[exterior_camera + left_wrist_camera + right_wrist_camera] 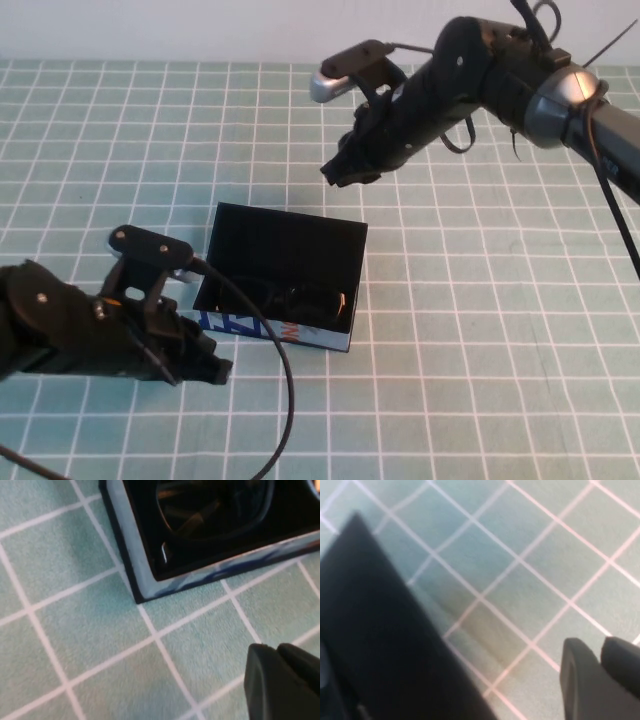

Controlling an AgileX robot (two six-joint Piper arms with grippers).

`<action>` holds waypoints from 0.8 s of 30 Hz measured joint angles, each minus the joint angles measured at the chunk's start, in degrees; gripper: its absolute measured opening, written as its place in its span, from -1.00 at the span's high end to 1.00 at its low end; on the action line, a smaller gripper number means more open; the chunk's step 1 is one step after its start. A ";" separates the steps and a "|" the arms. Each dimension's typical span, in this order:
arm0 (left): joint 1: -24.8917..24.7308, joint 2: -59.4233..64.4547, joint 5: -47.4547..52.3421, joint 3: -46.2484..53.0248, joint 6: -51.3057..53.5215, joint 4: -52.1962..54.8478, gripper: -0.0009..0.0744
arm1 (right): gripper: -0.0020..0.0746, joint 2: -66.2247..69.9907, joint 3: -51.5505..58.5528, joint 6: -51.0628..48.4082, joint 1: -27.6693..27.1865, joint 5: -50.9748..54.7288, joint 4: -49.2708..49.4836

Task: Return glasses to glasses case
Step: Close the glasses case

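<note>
The glasses case [272, 331] lies open mid-table, its black lid [288, 236] raised behind and its light-blue printed side facing front. The black glasses [308, 298] lie inside it. My left gripper [216, 368] is shut and empty, low over the mat just in front of the case's front left corner. In the left wrist view its tips [278, 651] are apart from the case corner [144, 577], with the glasses [215, 510] in the box. My right gripper [342, 172] is shut and empty, hovering behind the lid. In the right wrist view its tips [598, 646] are beside the lid [375, 630].
A green mat with a white grid [480, 330] covers the table. A black cable [285, 400] loops from my left arm across the mat in front of the case. A white wall runs along the far edge.
</note>
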 joint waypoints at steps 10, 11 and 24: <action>-1.29 6.60 -3.13 -1.51 19.23 -21.07 0.98 | 0.97 3.79 0.00 -2.95 -1.77 -0.30 8.83; -1.29 7.21 -3.16 -1.91 20.21 -22.02 0.98 | 0.97 4.03 0.00 -3.26 -1.77 -0.30 9.60; -1.33 11.26 -3.44 -3.45 23.58 -26.22 0.98 | 0.98 5.67 -0.04 -10.15 -1.77 6.58 19.21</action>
